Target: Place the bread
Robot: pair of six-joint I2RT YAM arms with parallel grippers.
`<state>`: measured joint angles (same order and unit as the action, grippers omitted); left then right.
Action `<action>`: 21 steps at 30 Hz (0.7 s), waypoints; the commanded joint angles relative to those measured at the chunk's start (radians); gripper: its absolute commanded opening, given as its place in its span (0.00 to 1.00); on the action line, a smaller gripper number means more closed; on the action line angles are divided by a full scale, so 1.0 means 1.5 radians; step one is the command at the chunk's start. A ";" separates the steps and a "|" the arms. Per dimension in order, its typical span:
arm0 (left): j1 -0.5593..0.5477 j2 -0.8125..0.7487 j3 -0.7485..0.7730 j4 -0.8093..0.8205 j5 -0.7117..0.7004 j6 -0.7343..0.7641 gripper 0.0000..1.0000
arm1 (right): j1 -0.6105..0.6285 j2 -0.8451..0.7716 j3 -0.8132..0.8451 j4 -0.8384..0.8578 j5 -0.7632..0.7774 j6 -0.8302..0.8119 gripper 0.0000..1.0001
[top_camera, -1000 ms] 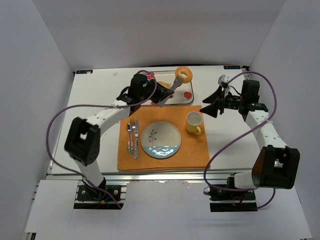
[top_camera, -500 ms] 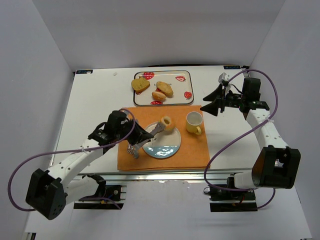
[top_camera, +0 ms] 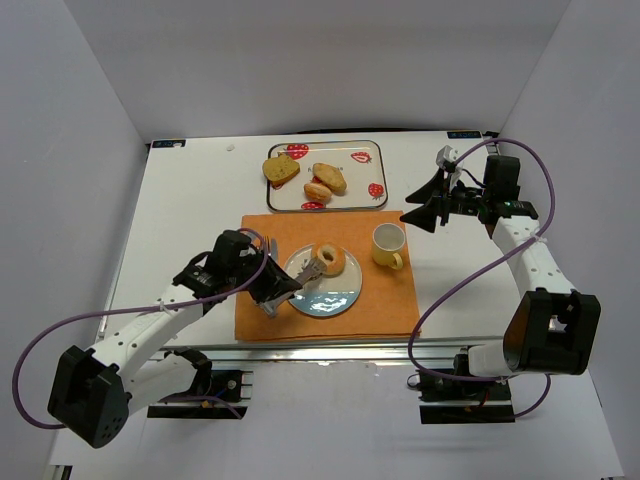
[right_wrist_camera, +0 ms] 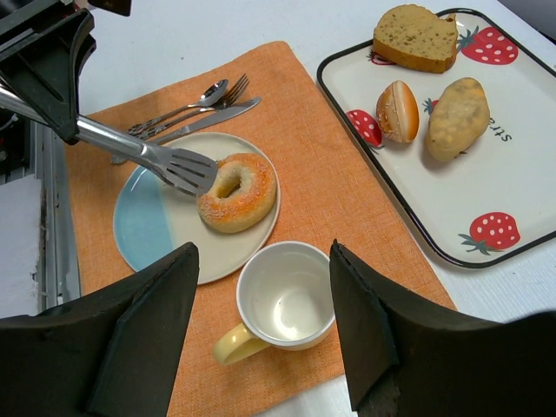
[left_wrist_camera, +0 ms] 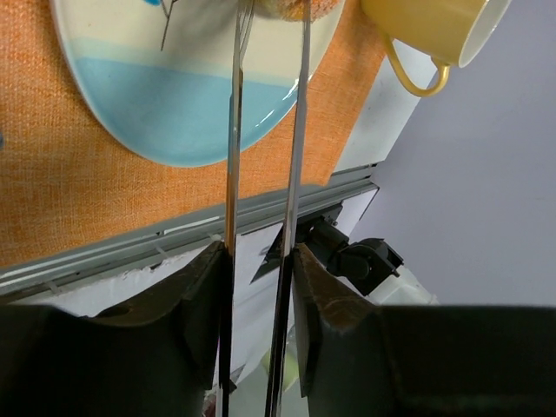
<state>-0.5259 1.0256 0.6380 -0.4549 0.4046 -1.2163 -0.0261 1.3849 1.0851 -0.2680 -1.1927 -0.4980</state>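
Note:
The bread (top_camera: 329,260), a golden-tan ring, lies flat on the blue and cream plate (top_camera: 318,298) on the orange placemat. It also shows in the right wrist view (right_wrist_camera: 236,191). My left gripper (top_camera: 270,286) is shut on metal tongs (top_camera: 306,271). The tongs' slotted tips (right_wrist_camera: 178,168) rest at the bread's left edge. In the left wrist view the two tong arms (left_wrist_camera: 233,130) run up over the plate (left_wrist_camera: 165,113) to a sliver of bread (left_wrist_camera: 291,7). My right gripper (top_camera: 426,206) is open and empty, raised above the table right of the tray.
A yellow cup (top_camera: 389,245) stands right of the plate on the orange placemat (top_camera: 385,305). Cutlery (top_camera: 262,262) lies left of the plate. A strawberry-print tray (top_camera: 352,150) at the back holds a toast slice (top_camera: 282,171) and two oval rolls (top_camera: 328,180).
My left arm swung the tongs and bread from above the tray back to the plate, then lowered the bread onto it. The right arm has not moved.

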 commanded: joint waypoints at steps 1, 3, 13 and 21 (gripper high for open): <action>-0.003 -0.014 0.024 -0.039 0.001 0.018 0.45 | -0.003 -0.003 0.023 -0.005 -0.018 -0.002 0.67; -0.003 -0.019 0.028 -0.044 -0.001 0.018 0.53 | -0.004 -0.005 0.021 -0.004 -0.018 -0.002 0.67; -0.003 -0.075 0.062 -0.088 -0.033 -0.001 0.58 | -0.003 0.000 0.021 -0.002 -0.021 -0.002 0.67; 0.000 -0.111 0.092 -0.123 -0.050 -0.002 0.35 | -0.002 0.000 0.021 -0.003 -0.023 -0.003 0.68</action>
<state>-0.5259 0.8890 0.7349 -0.6098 0.3485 -1.2190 -0.0261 1.3849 1.0851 -0.2680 -1.1931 -0.4980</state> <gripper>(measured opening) 0.369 0.676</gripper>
